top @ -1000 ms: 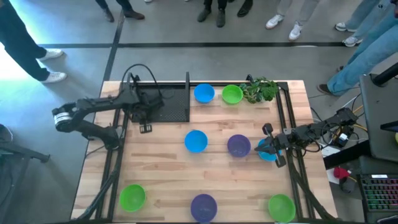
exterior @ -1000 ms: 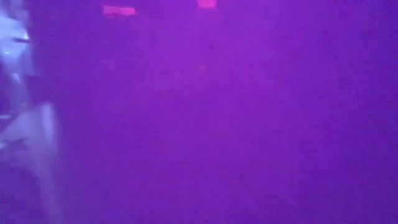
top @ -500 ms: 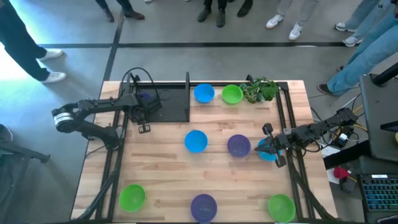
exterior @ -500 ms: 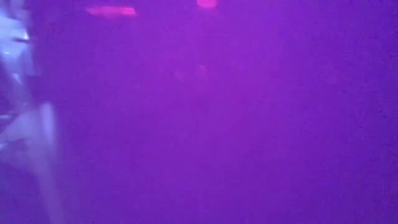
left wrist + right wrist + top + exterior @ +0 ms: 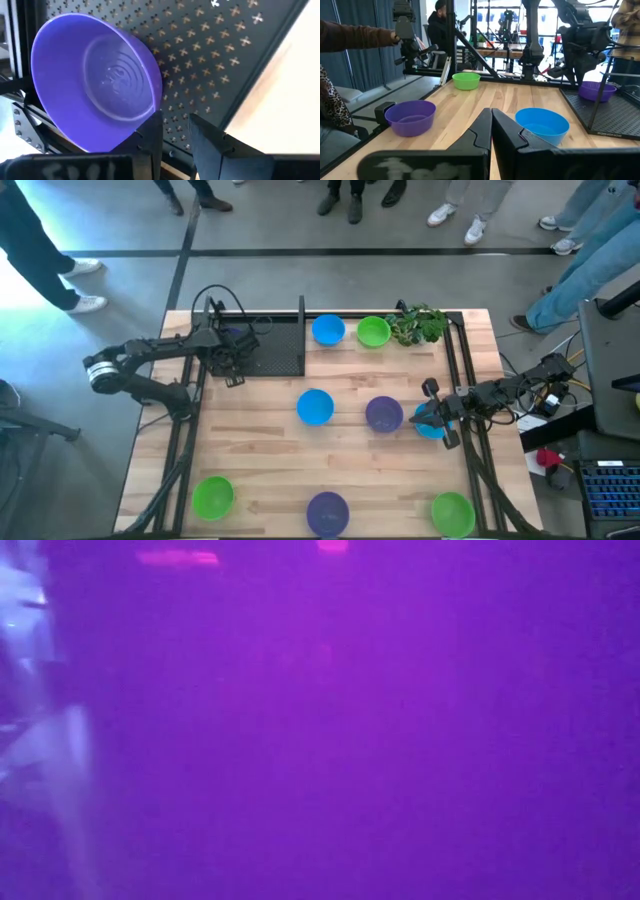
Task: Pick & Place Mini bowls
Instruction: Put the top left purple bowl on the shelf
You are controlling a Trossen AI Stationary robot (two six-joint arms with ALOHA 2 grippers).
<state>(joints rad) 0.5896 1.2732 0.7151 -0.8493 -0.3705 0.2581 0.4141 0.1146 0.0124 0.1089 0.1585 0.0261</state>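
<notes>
A purple mini bowl (image 5: 232, 335) (image 5: 95, 85) rests on the black perforated tray (image 5: 280, 350), near its far left corner. My left gripper (image 5: 233, 370) (image 5: 175, 122) hovers just beside this bowl, open by a narrow gap. The right wrist view shows it above the bowl (image 5: 596, 91). My right gripper (image 5: 436, 420) (image 5: 491, 125) is shut and lies over a blue bowl (image 5: 428, 426) at the table's right side. Other bowls sit on the wood: blue (image 5: 327, 330), green (image 5: 373, 332), blue (image 5: 315, 406), purple (image 5: 384, 414). My left gripper has one finger (image 5: 150, 132) right next to the purple bowl's lower wall (image 5: 127, 135); I cannot tell whether they touch. My right gripper covers part of the blue bowl from above, and the gripper itself hides whether it touches the bowl.
A leafy plant sprig (image 5: 418, 325) lies at the far edge. Green (image 5: 213, 496), purple (image 5: 327, 512) and green (image 5: 452, 513) bowls line the near edge. A purple blur fills the low view. People stand beyond the far edge. Bare wood lies between the middle and near bowls.
My left gripper has shifted a little over the tray. The purple bowl, hidden under the gripper a second ago, now shows lying on the tray. The right arm and the other bowls have kept still.
</notes>
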